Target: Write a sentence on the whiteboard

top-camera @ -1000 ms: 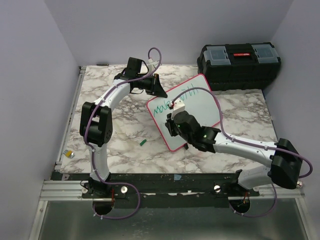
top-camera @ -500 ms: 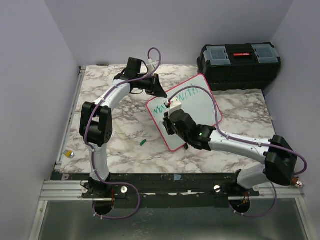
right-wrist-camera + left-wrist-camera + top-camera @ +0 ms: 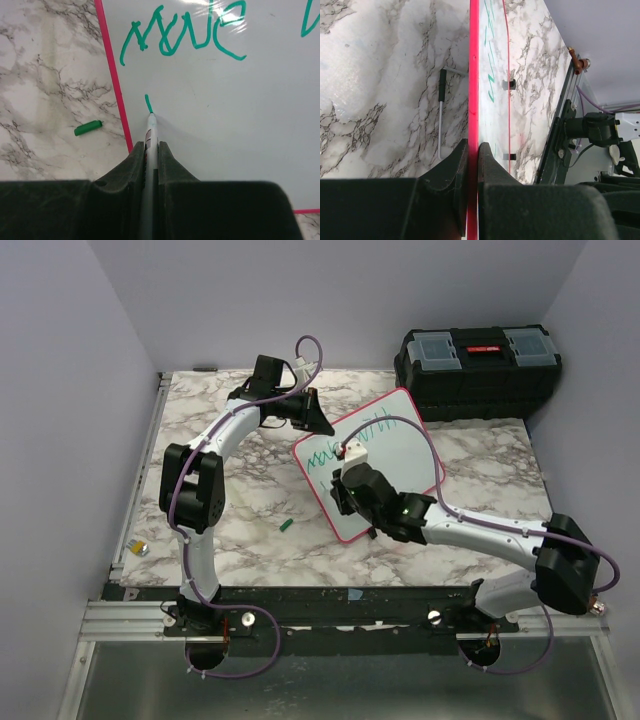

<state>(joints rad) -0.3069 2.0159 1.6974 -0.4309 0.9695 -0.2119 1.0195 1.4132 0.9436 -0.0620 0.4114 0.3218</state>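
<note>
The worktop (image 3: pixel 260 540) has a white marble pattern with grey veining. Plain pale lavender walls enclose it at the back (image 3: pixel 350 300), left (image 3: pixel 60 440) and right (image 3: pixel 600 360). A black toolbox (image 3: pixel 478 365) stands at the far right corner. An aluminium rail (image 3: pixel 130 615) runs along the near edge. Lighting is even and diffuse.

Left arm (image 3: pixel 228 432) reaches far forward, elbow bent, wrist turned right; left gripper (image 3: pixel 472 146) clamped on the whiteboard (image 3: pixel 493 60) edge. Right arm (image 3: pixel 480 532) stretches low, diagonally leftward; right gripper (image 3: pixel 151 146) pinches a marker (image 3: pixel 151 131)
</note>
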